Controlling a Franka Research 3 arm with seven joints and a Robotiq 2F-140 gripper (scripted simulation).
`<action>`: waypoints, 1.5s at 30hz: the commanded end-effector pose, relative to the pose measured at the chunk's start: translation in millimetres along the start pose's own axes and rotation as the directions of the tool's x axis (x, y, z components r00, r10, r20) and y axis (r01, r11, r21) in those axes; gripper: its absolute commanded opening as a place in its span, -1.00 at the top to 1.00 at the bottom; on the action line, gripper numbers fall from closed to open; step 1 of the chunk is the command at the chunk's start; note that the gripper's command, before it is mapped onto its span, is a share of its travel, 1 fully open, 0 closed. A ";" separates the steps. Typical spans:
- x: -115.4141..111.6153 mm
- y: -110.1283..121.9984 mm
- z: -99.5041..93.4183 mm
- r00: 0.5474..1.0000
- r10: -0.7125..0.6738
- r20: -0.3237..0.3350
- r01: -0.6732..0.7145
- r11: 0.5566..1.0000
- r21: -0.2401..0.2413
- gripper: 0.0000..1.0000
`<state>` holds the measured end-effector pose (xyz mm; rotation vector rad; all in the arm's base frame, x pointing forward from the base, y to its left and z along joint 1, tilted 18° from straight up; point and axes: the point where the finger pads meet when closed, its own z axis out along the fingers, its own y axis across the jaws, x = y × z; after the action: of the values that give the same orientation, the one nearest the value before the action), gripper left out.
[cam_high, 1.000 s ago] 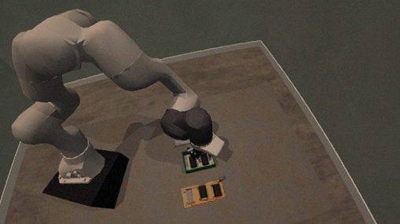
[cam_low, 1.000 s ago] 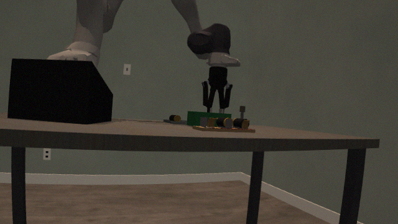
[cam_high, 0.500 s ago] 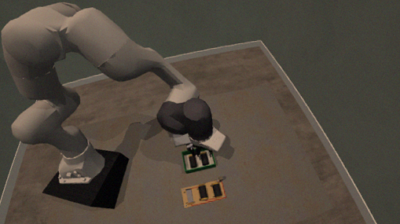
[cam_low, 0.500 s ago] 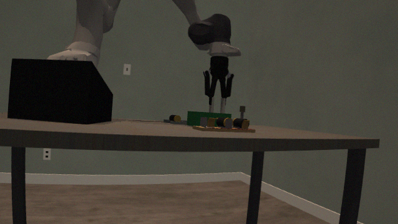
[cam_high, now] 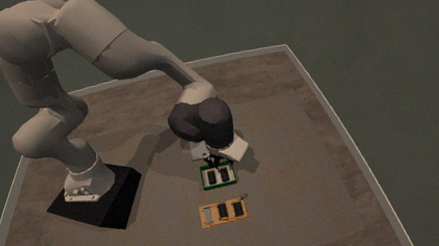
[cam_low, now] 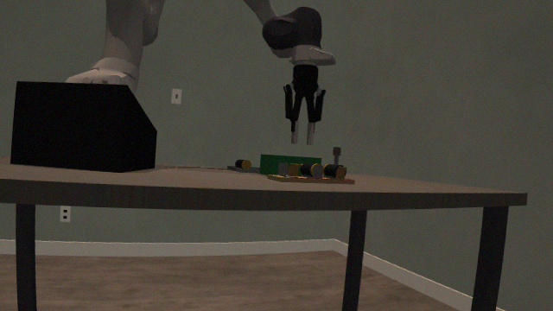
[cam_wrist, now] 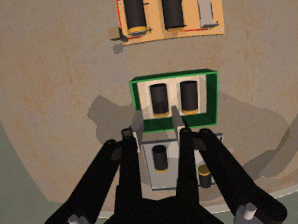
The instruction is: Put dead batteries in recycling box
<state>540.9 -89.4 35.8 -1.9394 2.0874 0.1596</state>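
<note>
My gripper [cam_low: 302,142] [cam_wrist: 157,116] is open and empty above the green box [cam_high: 220,185] [cam_low: 274,165] [cam_wrist: 212,102]. The box stands upright. Two dark batteries lie side by side inside it, one [cam_high: 211,177] [cam_wrist: 159,100] and another [cam_high: 225,174] [cam_wrist: 189,96]. The orange holder [cam_high: 216,216] [cam_wrist: 170,37] bears two batteries, one [cam_high: 222,211] [cam_wrist: 173,14] and one [cam_high: 237,208] [cam_wrist: 135,15]; its third slot holds a grey block. The bulb [cam_high: 244,196] [cam_low: 337,151] [cam_wrist: 115,33] at its corner looks dull; I cannot tell if it is lit.
A grey tray [cam_high: 199,152] [cam_wrist: 172,182] lies behind the box, partly hidden by the fingers. One battery [cam_wrist: 160,157] lies on it. Another battery [cam_wrist: 205,176] is at its side, partly behind a finger. The robot's black base [cam_high: 126,198] [cam_low: 82,130] stands at the left.
</note>
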 end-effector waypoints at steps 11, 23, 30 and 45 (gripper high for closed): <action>0.2 4.0 -28.5 1.000 0.009 0.004 -0.009 1.000 -0.011 0.41; -44.4 -1.0 -31.0 1.000 0.009 0.004 -0.009 1.000 -0.011 0.41; -117.3 -9.0 -31.2 1.000 0.009 0.004 -0.009 1.000 -0.011 0.41; -148.5 -12.4 -31.3 1.000 0.011 0.004 -0.010 1.000 -0.011 0.41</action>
<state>555.6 44.0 107.0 -1.9761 2.0562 0.1737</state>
